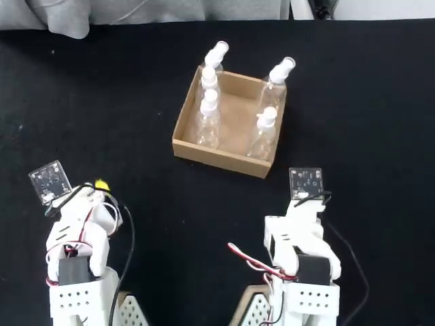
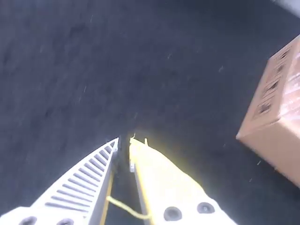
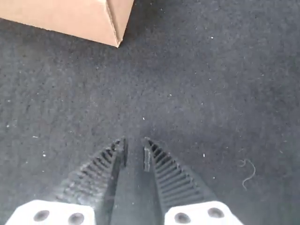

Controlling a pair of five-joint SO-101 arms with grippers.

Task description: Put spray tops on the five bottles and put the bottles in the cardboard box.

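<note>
The cardboard box (image 1: 228, 157) stands mid-table and holds several clear bottles with white spray tops on. One bottle (image 1: 207, 114) and another (image 1: 262, 132) stand near its front wall, and a third (image 1: 277, 76) leans at the back right corner. My left gripper (image 2: 126, 143) is shut and empty over bare black cloth, with the box's corner (image 2: 276, 117) off to one side. Its yellow tip (image 1: 102, 184) lies at the near left. My right gripper (image 3: 134, 146) is shut with nothing in it, and the box's corner (image 3: 75, 16) lies ahead of it.
Black cloth (image 1: 353, 102) covers the table on all sides of the box. Both arms sit folded at the near edge, the left arm (image 1: 78, 234) and the right arm (image 1: 302, 234). Grey fabric (image 1: 68, 17) lies along the far edge.
</note>
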